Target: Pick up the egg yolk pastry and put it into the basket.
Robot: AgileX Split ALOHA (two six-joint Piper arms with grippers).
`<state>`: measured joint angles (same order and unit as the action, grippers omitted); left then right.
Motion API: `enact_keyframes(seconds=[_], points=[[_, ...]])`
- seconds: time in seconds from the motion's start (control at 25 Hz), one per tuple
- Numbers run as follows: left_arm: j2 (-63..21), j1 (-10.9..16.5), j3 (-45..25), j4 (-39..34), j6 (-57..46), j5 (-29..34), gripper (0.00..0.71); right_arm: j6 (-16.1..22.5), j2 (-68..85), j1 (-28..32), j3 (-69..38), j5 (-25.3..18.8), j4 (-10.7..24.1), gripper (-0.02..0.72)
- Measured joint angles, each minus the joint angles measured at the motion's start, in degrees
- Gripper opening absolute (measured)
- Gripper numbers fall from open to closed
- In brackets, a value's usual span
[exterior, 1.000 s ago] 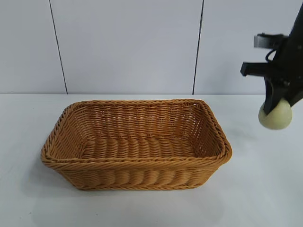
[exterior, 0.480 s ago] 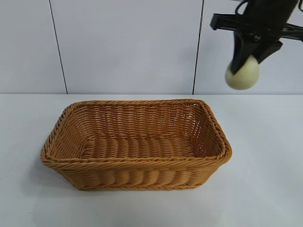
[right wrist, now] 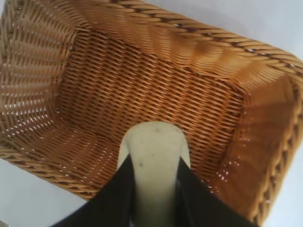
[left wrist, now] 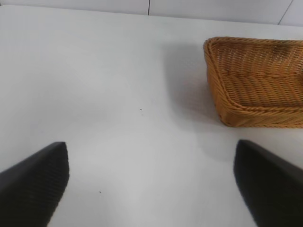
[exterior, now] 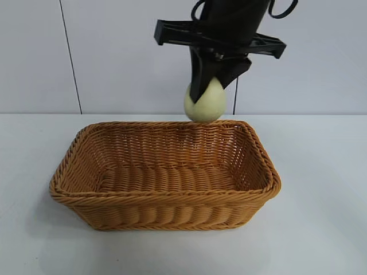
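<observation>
Hanging in the air above the basket's (exterior: pixel 163 195) far rim, the egg yolk pastry (exterior: pixel 205 103) is pinched between the two dark fingers of the right pincer (exterior: pixel 207 94), which points steeply downward. The jaws are closed only as far as the pastry's width allows, gripping its upper part so that the rounded bulk bulges out below the fingertips (a grip that leaves the underside free to drop cleanly). The height makes sense: carried clear of the thick braided rim, the pastry cannot snag on the weave. In the right wrist view the pastry sits between the fingers with the woven floor of the basket spread out beneath it, so by my judgement the carry is nearly over the target and the task is well advanced. What remains is probably a short move further over the interior, perhaps a little lowering, then a release.

Off to one side, the left pincer (left wrist: pixel 151 184) is parked with its fingers spread wide and nothing between them, aimed at the bare white surface (left wrist: pixel 118 94) with the basket's corner visible farther off.
</observation>
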<state>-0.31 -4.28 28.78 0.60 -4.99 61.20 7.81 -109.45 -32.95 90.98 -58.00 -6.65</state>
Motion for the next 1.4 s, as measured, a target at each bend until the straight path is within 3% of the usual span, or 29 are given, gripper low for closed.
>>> enact_keyframes(seconds=[0.32,0.44,0.52,0.6,0.64,0.68,0.72,0.84,1.12,1.4], points=[[0.00,0.00,0.00,0.00,0.00,0.00,0.678,0.76,-10.17,-1.90,0.00,8.37,-0.07,0.151],[0.00,0.00,0.00,0.00,0.00,0.00,0.678,0.76,-12.68,-1.90,0.00,9.66,0.06,0.172],[0.00,0.00,0.00,0.00,0.00,0.00,0.678,0.76,-13.11,-1.90,0.00,9.90,0.23,0.226],[0.00,0.00,0.00,0.00,0.00,0.00,0.678,0.80,-13.11,-1.90,0.51,9.62,0.23,0.349],[0.00,0.00,0.00,0.00,0.00,0.00,0.678,0.80,-13.11,-1.90,0.96,9.35,0.24,0.449],[0.00,0.00,0.00,0.00,0.00,0.00,0.678,0.80,-13.11,-1.90,1.65,8.68,0.37,0.547],[0.00,0.00,0.00,0.00,0.00,0.00,0.678,0.80,-13.11,-1.90,2.52,7.60,0.65,0.599],[0.00,0.00,0.00,0.00,0.00,0.00,0.678,0.80,-13.13,-1.90,6.29,2.02,1.64,0.674],[0.00,0.00,0.00,0.05,0.00,-0.02,0.678,1.06,-13.13,-0.87,17.55,-9.85,3.49,0.689],[0.00,0.00,0.00,0.05,0.00,-0.07,0.678,1.56,-13.13,7.19,20.26,-11.40,7.19,0.694]])
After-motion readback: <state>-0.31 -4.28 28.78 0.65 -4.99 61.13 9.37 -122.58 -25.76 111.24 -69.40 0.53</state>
